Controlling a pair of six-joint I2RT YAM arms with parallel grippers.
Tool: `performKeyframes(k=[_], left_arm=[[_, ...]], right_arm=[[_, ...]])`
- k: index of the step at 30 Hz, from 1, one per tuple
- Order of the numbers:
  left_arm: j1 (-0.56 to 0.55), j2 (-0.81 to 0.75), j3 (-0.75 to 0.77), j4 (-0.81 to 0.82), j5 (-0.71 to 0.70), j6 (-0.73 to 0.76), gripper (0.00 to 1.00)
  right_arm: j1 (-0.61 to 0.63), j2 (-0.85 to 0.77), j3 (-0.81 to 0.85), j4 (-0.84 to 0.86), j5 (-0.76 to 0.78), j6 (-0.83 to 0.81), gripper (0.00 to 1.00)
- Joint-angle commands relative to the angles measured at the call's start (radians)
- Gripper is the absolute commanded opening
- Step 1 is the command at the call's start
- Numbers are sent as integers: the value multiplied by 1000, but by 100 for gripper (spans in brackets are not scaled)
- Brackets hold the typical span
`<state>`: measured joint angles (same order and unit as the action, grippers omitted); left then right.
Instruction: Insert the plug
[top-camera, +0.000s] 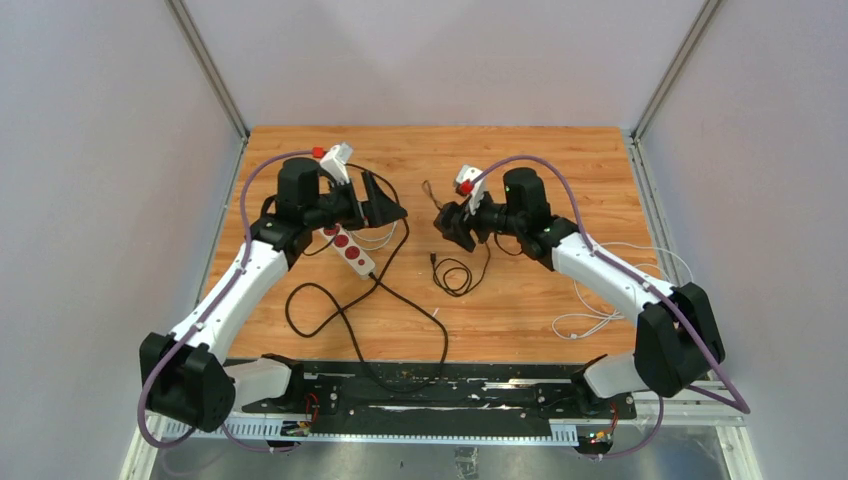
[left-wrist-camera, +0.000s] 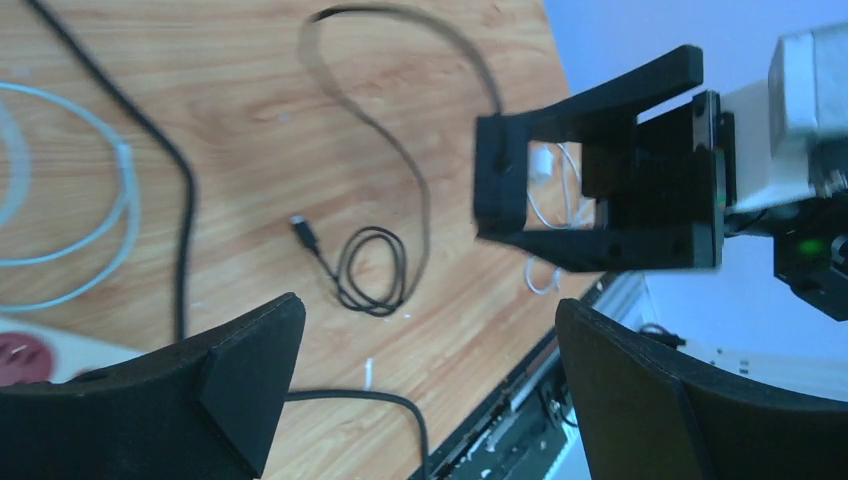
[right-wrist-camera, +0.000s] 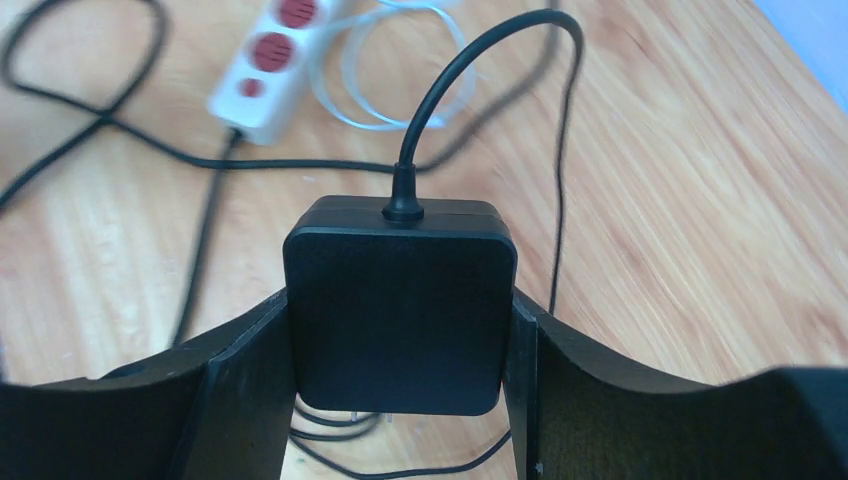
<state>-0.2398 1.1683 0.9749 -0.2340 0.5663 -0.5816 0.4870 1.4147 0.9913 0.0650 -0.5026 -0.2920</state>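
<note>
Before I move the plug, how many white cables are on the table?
2. One white cable loops beside the power strip; the second white cable lies at the near right, by the right arm. More may be hidden.

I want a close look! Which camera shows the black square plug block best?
The right wrist view: the black square plug block fills the middle, clamped by the right gripper. The top view shows only a tiny dark lump; the left wrist view does not show it clearly.
</note>
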Motion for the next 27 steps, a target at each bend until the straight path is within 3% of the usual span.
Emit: performKeyframes(k=[1, 10, 14, 18, 20, 22, 23, 25, 27], left_arm=[[-109, 62, 56, 56, 26, -45, 100], [-212, 86, 47, 43, -39, -68, 99], [-237, 78, 38, 21, -123, -71, 88], [-249, 75, 11, 61, -129, -109, 68], [-253, 71, 0, 68, -138, -122, 45], [-254, 63, 1, 51, -157, -119, 12], [-254, 60, 9, 18, -173, -114, 0], [-254, 43, 18, -23, -225, -98, 0], [-254, 20, 27, -64, -296, -79, 0]], right_arm=[[96, -54, -28, 94, -199, -145, 40], [191, -43, 26, 100, -139, -167, 40], [219, -40, 31, 133, -108, -158, 40], [239, -34, 35, 161, -104, -151, 41], [248, -26, 33, 178, -93, -145, 41], [252, -22, 34, 181, -88, -137, 45], [252, -21, 35, 183, -80, -130, 46], [253, -22, 34, 190, -66, -113, 50], [252, -27, 28, 209, -49, -88, 65]])
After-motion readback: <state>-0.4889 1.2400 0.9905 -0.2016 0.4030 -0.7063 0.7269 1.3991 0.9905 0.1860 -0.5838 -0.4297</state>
